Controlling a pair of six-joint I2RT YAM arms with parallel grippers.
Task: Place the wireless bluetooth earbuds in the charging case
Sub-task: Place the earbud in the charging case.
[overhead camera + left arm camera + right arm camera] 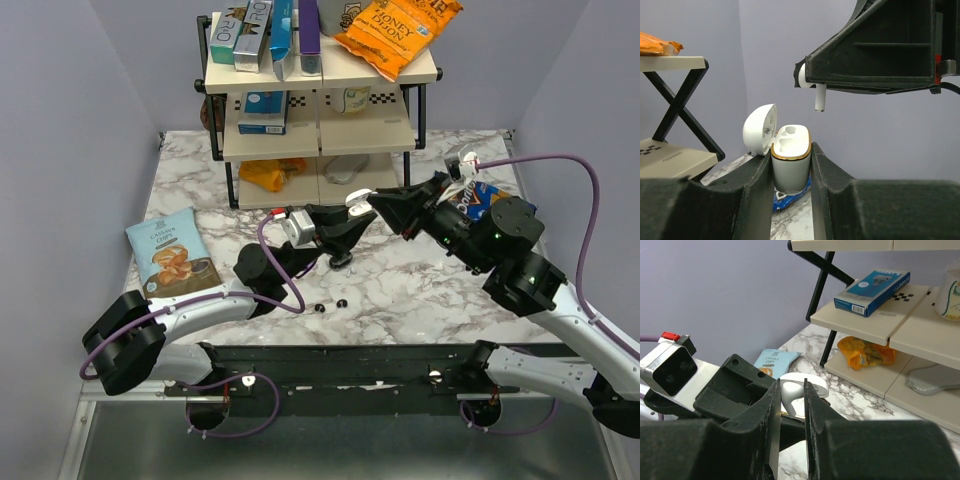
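Observation:
The charging case [790,162] is white with a gold rim. It stands upright between the fingers of my left gripper [791,152], which is shut on it. Its lid [759,129] hangs open to the left, and both sockets show empty. One white earbud [819,97] hangs stem-down just above and to the right of the case, pinched in my right gripper [791,385]. The right wrist view shows that earbud [791,396] between the fingers, with the case lid [816,385] right behind it. From above, the left gripper [345,222] and right gripper [378,203] meet mid-table at the case [357,198].
A shelf rack [320,110] with boxes and snack bags stands at the back. A cassava chips bag [172,250] lies at the left and a blue packet [478,200] at the right. Two small black bits [342,303] lie near the front edge.

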